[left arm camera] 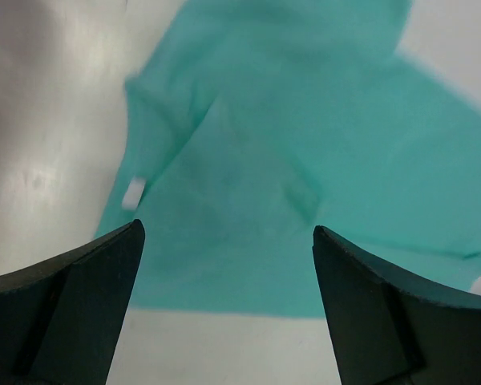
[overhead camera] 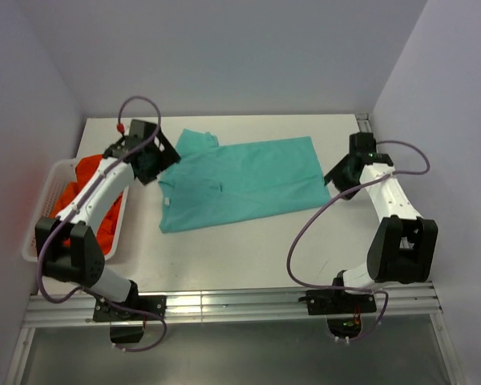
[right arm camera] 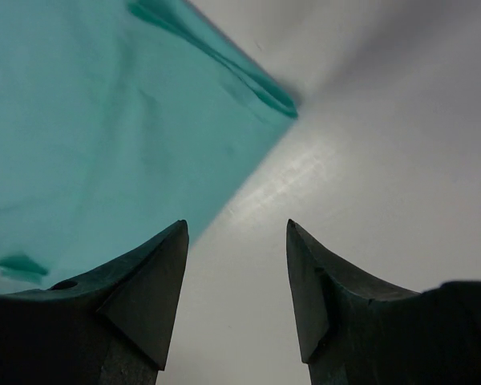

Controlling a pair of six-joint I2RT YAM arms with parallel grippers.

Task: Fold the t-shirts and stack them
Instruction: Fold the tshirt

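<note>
A teal-green t-shirt [overhead camera: 244,180] lies partly folded on the white table, its neck end to the left and hem to the right. It also shows in the left wrist view [left arm camera: 305,160] with a small white label [left arm camera: 133,193], and in the right wrist view [right arm camera: 104,120]. My left gripper [overhead camera: 162,164] is open and empty, just above the shirt's left sleeve edge [left arm camera: 224,233]. My right gripper [overhead camera: 334,180] is half open and empty beside the shirt's right hem corner [right arm camera: 236,228]. Orange-red t-shirts [overhead camera: 96,204] lie in the basket.
A white slatted basket [overhead camera: 40,220] stands at the table's left edge. Walls close in at the back and both sides. A metal rail [overhead camera: 240,305] runs along the near edge by the arm bases.
</note>
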